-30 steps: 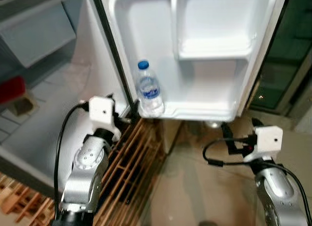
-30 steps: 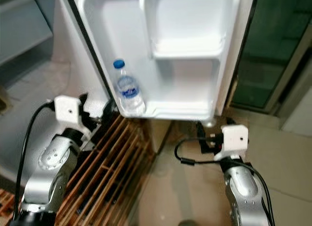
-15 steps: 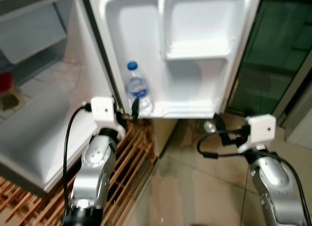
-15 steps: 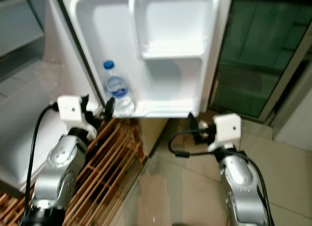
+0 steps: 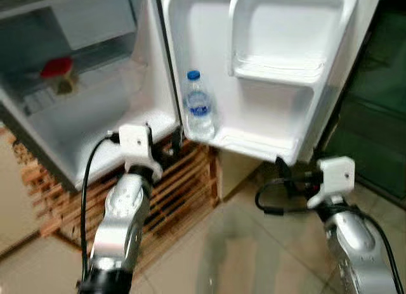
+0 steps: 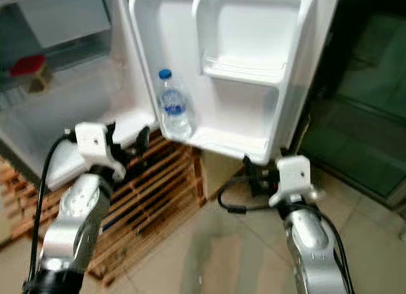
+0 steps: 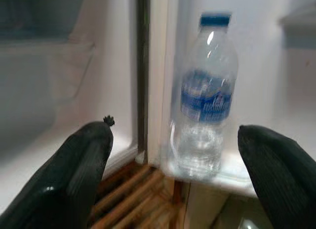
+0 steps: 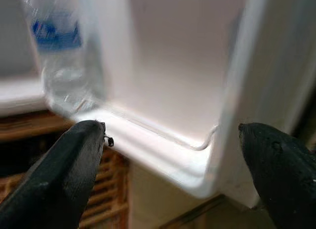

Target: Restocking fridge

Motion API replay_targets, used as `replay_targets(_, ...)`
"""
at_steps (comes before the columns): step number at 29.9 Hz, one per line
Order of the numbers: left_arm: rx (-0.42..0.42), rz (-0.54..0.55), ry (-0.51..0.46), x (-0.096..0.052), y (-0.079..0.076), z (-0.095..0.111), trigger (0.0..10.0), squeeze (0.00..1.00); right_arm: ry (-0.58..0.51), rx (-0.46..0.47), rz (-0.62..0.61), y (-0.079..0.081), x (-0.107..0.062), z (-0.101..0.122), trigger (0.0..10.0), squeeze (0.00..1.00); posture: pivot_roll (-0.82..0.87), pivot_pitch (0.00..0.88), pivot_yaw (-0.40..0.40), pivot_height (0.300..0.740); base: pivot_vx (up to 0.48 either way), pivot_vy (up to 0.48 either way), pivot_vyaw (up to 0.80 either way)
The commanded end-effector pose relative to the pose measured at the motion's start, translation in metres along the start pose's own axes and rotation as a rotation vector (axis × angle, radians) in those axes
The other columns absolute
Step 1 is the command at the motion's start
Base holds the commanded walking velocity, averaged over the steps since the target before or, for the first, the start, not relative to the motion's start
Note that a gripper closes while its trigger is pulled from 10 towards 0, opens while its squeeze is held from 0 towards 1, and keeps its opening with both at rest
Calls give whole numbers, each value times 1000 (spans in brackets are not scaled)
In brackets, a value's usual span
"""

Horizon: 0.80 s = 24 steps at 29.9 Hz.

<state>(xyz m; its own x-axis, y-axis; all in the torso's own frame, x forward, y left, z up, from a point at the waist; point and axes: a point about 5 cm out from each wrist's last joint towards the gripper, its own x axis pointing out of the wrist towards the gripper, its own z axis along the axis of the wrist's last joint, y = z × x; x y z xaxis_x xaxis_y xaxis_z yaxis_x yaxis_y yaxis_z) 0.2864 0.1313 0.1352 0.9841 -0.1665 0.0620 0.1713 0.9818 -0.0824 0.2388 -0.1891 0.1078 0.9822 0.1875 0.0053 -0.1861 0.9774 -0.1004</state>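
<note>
A clear water bottle (image 5: 198, 113) with a blue cap and blue label stands upright at the hinge end of the lower shelf of the open white fridge door (image 5: 254, 145). My left gripper (image 5: 163, 137) is open and empty, just below and in front of the bottle, near the door hinge. In the left wrist view the bottle (image 7: 205, 95) stands beyond the open left gripper (image 7: 173, 133). My right gripper (image 5: 280, 175) is open and empty under the door's outer bottom corner. The right wrist view looks past the open right gripper (image 8: 170, 130) at the shelf's lower edge (image 8: 163, 150) and the blurred bottle (image 8: 59, 56).
The fridge's inside (image 5: 82, 123) is open at the left, with a red item (image 5: 57, 67) on a shelf. A wooden slatted pallet (image 5: 184, 186) lies under the fridge. A dark green glass panel (image 5: 374, 104) stands at the right. Tiled floor (image 5: 235, 249) lies between my arms.
The whole picture has shifted, so the camera moved; more of the fridge's inside shows at the left. The bottle stays on the door shelf and both grippers stay open.
</note>
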Motion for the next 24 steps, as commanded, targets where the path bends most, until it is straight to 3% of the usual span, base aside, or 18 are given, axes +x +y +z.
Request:
replay_targets(1, 12, 17, 1, -1, 5, 2, 10000, 0, -19, 1, 11, 3, 1, 5, 10000, 0, -229, 0, 100, 740, 0, -480, 744)
replay_targets(13, -13, 0, -26, -2, 1, 4, 10000, 0, -10, 0, 7, 0, -6, 4, 10000, 0, -241, 0, 99, 740, 0, -480, 727)
replay_targets(19, -30, -25, -43, -2, -1, 5, 10000, 0, -4, -30, 59, 3, -18, -2, 10000, 0, -247, 0, 96, 740, 0, 0, 0)
replay_targets(24, -24, -15, -23, 4, 4, 0, 10000, 0, 84, -32, 56, -3, -35, -21, 10000, 0, -247, 0, 96, 740, 0, 0, 0)
